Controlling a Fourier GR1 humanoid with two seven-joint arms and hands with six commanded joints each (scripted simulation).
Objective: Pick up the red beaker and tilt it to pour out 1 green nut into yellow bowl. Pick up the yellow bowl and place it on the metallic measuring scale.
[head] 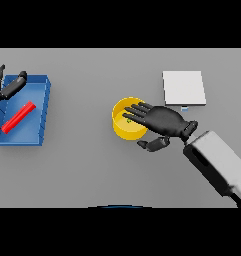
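Left edge: left robot hand (6,86) sits over the far corner of the blue tray (42,107), fingers straight and apart, holding nothing. Idle.

In the tray: red beaker (19,117) lying on its side, diagonal, apart from the left robot hand. Appears already set down, so the pouring step is judged complete.

Centre of the grey bench (82,170): yellow bowl (123,129), upright. A small green nut (128,120) shows inside, partly covered by fingers.

Right robot hand (159,121) reaches in from the right; fingers extended across the bowl's near-right rim and over its opening, thumb below and outside the wall. Fingers and thumb spread, not clamped on the bowl. Judged step: closing a grasp on the bowl.

Right, further back: metallic measuring scale (184,87), flat pale plate, near the bowl but not touching.

Risks:
- Fingers lie over the opening; a closing pinch on one rim could tip the bowl and spill the nut.
- Thumb contact low on the wall may push the bowl sideways before grip forms.
- A one-sided hold could let the bowl swing in transit and land off-centre on the scale.
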